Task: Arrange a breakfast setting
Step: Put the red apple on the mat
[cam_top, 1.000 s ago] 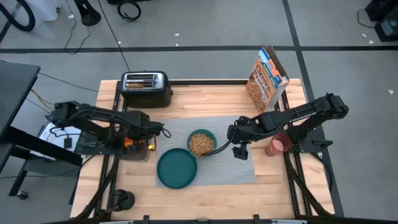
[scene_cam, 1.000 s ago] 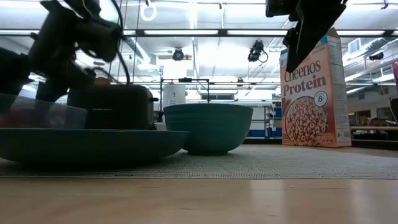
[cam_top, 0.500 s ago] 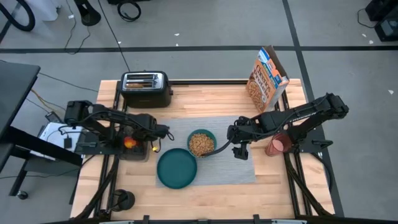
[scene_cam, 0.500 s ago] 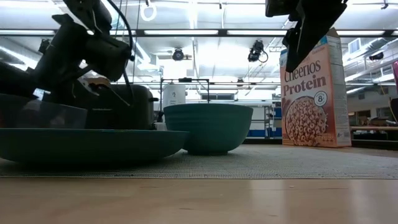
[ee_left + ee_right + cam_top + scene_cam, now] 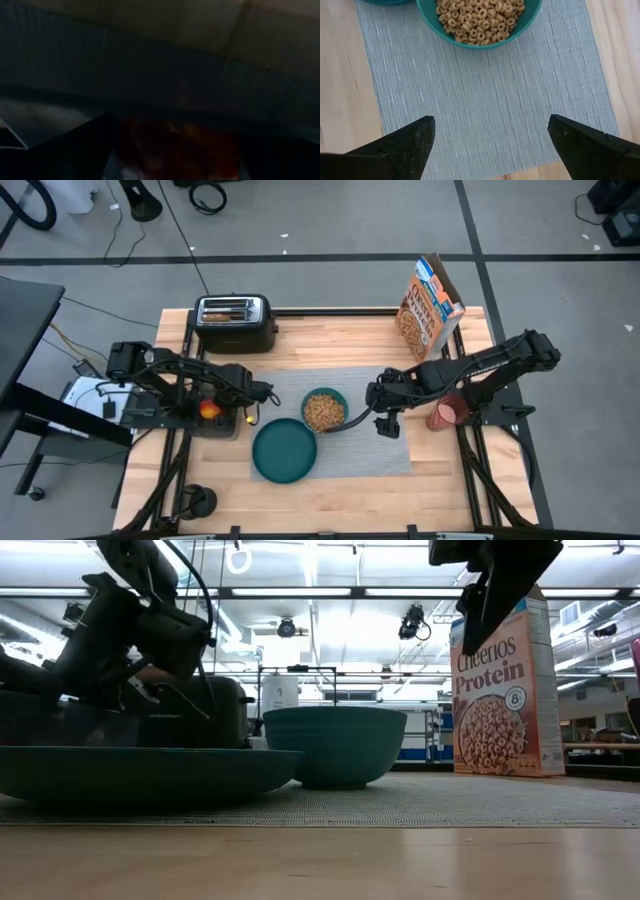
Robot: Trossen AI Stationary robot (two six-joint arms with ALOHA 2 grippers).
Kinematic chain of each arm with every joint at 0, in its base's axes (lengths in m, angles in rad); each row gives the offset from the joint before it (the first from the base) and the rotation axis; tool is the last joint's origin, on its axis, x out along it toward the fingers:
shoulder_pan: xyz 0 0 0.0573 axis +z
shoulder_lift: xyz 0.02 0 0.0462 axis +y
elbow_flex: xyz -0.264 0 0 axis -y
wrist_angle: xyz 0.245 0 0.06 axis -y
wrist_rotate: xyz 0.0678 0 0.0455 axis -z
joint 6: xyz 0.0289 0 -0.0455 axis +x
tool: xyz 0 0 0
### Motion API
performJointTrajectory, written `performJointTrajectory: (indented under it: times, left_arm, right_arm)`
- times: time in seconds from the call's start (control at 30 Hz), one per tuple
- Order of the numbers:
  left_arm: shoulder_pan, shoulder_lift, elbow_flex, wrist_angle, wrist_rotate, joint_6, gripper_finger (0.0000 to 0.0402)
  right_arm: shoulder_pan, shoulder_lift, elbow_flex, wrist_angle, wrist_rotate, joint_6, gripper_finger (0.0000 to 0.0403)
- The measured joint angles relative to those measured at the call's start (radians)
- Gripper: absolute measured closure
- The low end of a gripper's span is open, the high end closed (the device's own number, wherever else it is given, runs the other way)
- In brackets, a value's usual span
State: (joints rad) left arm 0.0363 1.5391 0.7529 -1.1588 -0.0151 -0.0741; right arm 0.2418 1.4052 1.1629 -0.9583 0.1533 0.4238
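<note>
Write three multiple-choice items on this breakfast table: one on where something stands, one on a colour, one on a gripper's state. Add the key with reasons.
1. Where does the cereal box stand?
A. at the table's far right corner
B. on the placemat
C. beside the toaster

2. What colour is the bowl holding the cereal?
A. pink
B. teal
C. white

3. How is the right gripper?
A. shut on a spoon
B. shut on the cup
C. open and empty

Key: 1 A, the high view shows it at the far right corner, off the placemat. 2 B, both rim and wall are teal. 3 C, the right wrist view shows its fingers spread wide over bare mat.
</note>
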Motion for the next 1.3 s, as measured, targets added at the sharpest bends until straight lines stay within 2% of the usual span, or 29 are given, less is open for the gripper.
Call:
performJointTrajectory:
  times: [0.23,0.37,0.53,0.67,0.73,0.87,0.93,1.03,1.2,1.3]
  left_arm:
    - [-0.001,-0.001,-0.019,-0.011,-0.002,-0.039,0.0066]
    - [-0.001,-0.001,-0.003,-0.038,-0.003,-0.05,0.0068]
    - [-0.001,-0.076,0.09,-0.189,-0.015,-0.06,0.0068]
    - [-0.007,-0.187,0.212,-0.296,-0.031,-0.138,0.0068]
    - [-0.024,-0.264,0.272,-0.291,-0.055,-0.204,0.0068]
    - [-0.085,-0.443,0.295,-0.06,-0.142,-0.373,0.0068]
    - [-0.128,-0.527,0.252,0.149,-0.257,-0.44,0.0068]
    - [-0.19,-0.606,0.118,0.477,-0.433,-0.453,0.0068]
    - [-0.209,-0.583,-0.13,0.957,-0.604,-0.472,0.0068]
    - [-0.203,-0.538,-0.23,1.133,-0.694,-0.459,0.0068]
  right_arm:
    - [0.006,0.0,0.0,-0.004,0.0,-0.005,0.0014]
    - [0.006,-0.003,0.0,-0.007,-0.001,-0.006,0.0014]
    - [0.006,-0.031,0.0,-0.019,0.003,-0.007,0.0014]
    - [0.006,-0.056,0.0,-0.04,0.025,-0.005,0.0014]
    - [0.006,-0.064,0.0,-0.047,0.041,0.002,0.0014]
    - [0.006,-0.072,0.0,-0.047,0.065,0.004,0.0014]
    - [0.006,-0.072,0.0,-0.043,0.065,0.004,0.0014]
    - [0.007,-0.072,0.0,-0.041,0.054,0.004,0.0014]
    - [0.022,-0.076,0.0,-0.042,0.025,0.037,0.0014]
    - [0.033,-0.077,0.0,-0.042,0.005,0.048,0.0014]
